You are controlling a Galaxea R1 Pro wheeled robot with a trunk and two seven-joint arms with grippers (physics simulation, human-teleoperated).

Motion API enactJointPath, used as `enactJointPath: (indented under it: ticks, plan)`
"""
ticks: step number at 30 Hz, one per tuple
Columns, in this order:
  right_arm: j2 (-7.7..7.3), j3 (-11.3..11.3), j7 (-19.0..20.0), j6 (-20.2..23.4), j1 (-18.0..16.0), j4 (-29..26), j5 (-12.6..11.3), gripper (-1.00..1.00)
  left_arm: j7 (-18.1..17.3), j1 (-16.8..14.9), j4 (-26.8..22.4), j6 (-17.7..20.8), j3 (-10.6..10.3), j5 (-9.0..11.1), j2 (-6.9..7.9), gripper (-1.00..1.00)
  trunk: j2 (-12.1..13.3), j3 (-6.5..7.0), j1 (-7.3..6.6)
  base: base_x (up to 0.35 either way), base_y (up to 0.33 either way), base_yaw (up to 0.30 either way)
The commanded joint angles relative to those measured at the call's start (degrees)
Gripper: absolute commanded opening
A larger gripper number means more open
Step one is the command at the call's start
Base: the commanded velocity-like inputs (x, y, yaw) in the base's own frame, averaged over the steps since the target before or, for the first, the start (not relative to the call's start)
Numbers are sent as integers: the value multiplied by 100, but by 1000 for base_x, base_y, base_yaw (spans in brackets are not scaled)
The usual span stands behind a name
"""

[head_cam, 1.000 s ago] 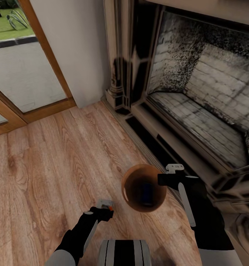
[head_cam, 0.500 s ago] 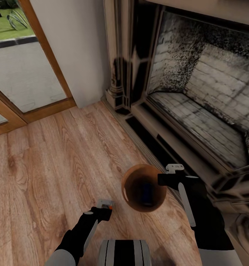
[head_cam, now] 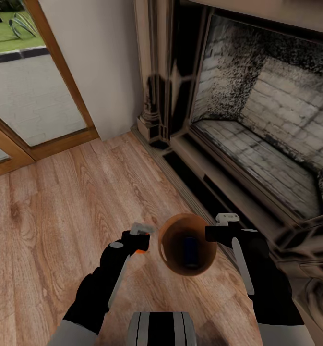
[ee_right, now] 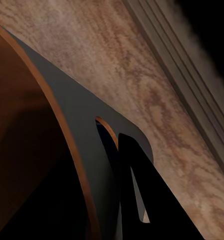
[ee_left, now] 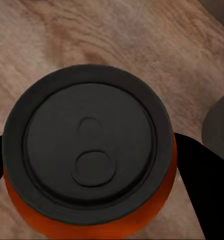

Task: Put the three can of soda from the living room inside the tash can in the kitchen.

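Note:
My left gripper [head_cam: 140, 239] is shut on an orange can of soda [head_cam: 141, 249], held upright just beside the tash can [head_cam: 171, 240]. In the left wrist view the can's grey top [ee_left: 89, 150] sits between the black fingers [ee_left: 204, 195], with wood floor below. The tash can, a round brown bin, hangs above the floor with its mouth facing up. My right gripper [head_cam: 213, 234] is shut on its rim. The right wrist view shows the fingers [ee_right: 136, 195] pinching the bin's wall [ee_right: 22, 150]. A dark shape [head_cam: 190, 252] lies inside the bin; I cannot tell what it is.
A brick fireplace [head_cam: 257, 139] with a raised hearth edge [head_cam: 214, 182] stands close on the right. A wood-framed glass door [head_cam: 31, 96] is at the back left, with a white wall [head_cam: 108, 62] between them. Brown wood floor [head_cam: 60, 216] stretches to the left. My base [head_cam: 161, 329] shows at the bottom.
My left arm has risen and moved toward the bin with the can in its grip. The right arm and the bin have stayed put.

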Motion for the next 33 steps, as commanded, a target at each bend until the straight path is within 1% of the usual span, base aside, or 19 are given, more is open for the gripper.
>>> enactJointPath:
  ticks: [1, 5, 7, 8, 10, 12, 15, 20, 22, 23, 24, 25, 26, 28, 29, 30, 31, 33]
  plan:
    - [0, 1, 7, 2, -1, -1, -105, -100, 7, 12, -278, 283, -20, -24, 29, -100, 0, 0, 0, 0, 0, 0]
    - [0, -3, 7, 2, -1, -1, -105, -100, 10, 21, -495, 474, -28, -37, 136, -100, 0, 0, 0, 0, 0, 0]
    - [0, -7, 6, 2, -1, -1, -105, -100, 11, 47, -761, 700, -26, -34, 264, -100, 0, 0, 0, 0, 0, 0]
    - [0, -7, 6, 2, -1, -1, -105, -100, 11, 66, -834, 749, -25, -33, 300, -100, 0, 0, 0, 0, 0, 0]
    - [0, -12, 7, 2, -1, -1, -105, -100, 11, 172, -1123, 893, -21, -12, 450, -100, 0, 0, 0, 0, 0, 0]
    - [0, -15, 7, 2, -1, -1, -105, -100, 11, 240, -1276, 962, -11, 7, 556, -100, 0, 0, 0, 0, 0, 0]
    - [-1, -17, 6, 2, -1, -1, -105, -100, 5, 277, -1363, 1016, -6, 24, 614, -100, 0, 0, 0, 0, 0, 0]
    - [0, -17, 6, 2, -1, -1, -105, -100, -38, 288, -1437, 1199, 9, 43, 651, -100, 0, 0, 0, 0, 0, 0]
    - [0, -17, 7, 2, -1, -1, -105, -100, -107, 289, -1455, 1228, 16, 108, 660, -100, 0, 0, 0, 0, 0, 0]
    - [0, -17, 6, 2, -1, -1, -105, -100, -276, 290, -1463, 1246, 23, 267, 669, -100, 0, 0, 0, 0, 0, 0]
    - [0, -17, 5, 2, -1, -1, -105, -100, -407, 290, -1465, 1254, 30, 373, 671, -100, 0, 0, 0, 0, 0, 0]
    - [0, -22, 4, 2, -1, -1, -105, -100, -763, 290, -1467, 1314, 69, 610, 676, -100, 0, 0, 0, 0, 0, 0]
    - [-3, -25, 4, 2, -1, -1, -103, -100, -867, 290, -1467, 1343, 86, 664, 679, -100, 0, 0, 0, 0, 0, 0]
    - [-5, -30, 6, 2, -1, -1, -101, -100, -1306, 290, -1468, 1470, 182, 817, 700, -100, 0, 0, 0, 0, 0, 0]
    - [-6, -31, 4, 2, -1, -1, -100, -100, -1417, 290, -1468, 1493, 208, 839, 705, -100, 0, 0, 0, 0, 0, 0]
    - [-13, -33, 5, 2, -1, -1, -101, -100, -1853, 290, -1468, 1547, 323, 885, 764, -100, 0, 0, 0, 0, 0, 0]
    - [-18, -32, 4, 2, -1, -1, -103, -100, -2151, 290, -1468, 1575, 409, 903, 839, -100, 0, 0, 0, 0, 0, 0]
    - [-23, -32, 1, 2, -1, -1, -101, -100, -2848, 290, -1468, 1700, 631, 922, 1109, -100, 0, 0, 0, 0, 0, 0]
